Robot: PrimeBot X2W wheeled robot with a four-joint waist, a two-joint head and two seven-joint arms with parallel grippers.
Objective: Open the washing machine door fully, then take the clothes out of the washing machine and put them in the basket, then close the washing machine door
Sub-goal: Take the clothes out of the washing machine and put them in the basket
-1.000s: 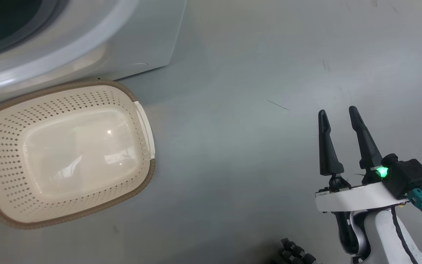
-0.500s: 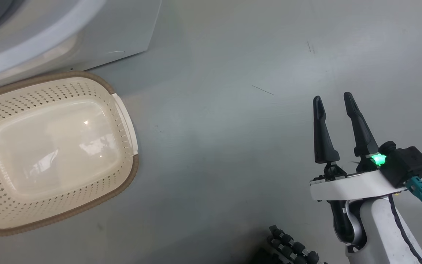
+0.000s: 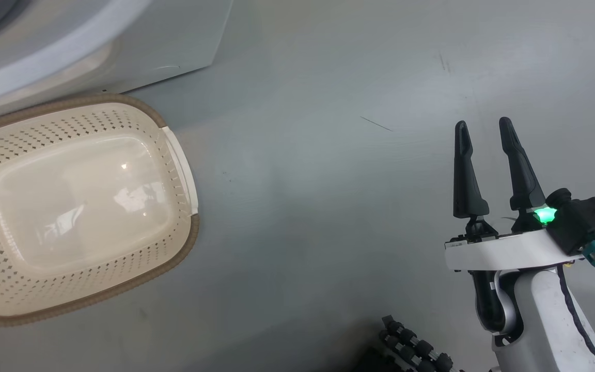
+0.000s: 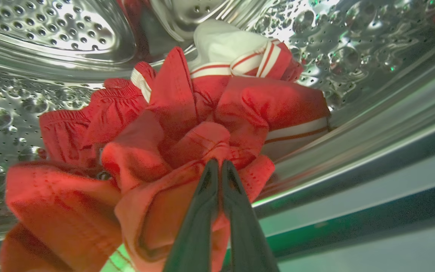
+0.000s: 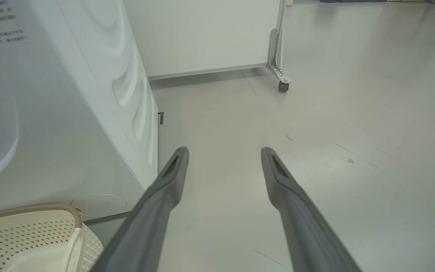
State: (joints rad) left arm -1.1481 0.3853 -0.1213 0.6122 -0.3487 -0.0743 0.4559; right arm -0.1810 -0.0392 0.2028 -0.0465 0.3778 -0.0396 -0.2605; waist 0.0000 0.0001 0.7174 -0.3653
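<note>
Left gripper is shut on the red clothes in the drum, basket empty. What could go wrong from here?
1. The left gripper pinches just one front fold of the clothes; the loose pile may stay behind or drop off.
2. Hanging fabric could snag on the drum lip.
3. The basket sits close by the washing machine; a release may miss it.

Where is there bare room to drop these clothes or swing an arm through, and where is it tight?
Free: the bare inside of the basket; the floor between it and the right gripper; the floor beside the washing machine, up to the wheeled white panel. Crowded: the drum, where the clothes bunch around the left gripper, shut on them.
</note>
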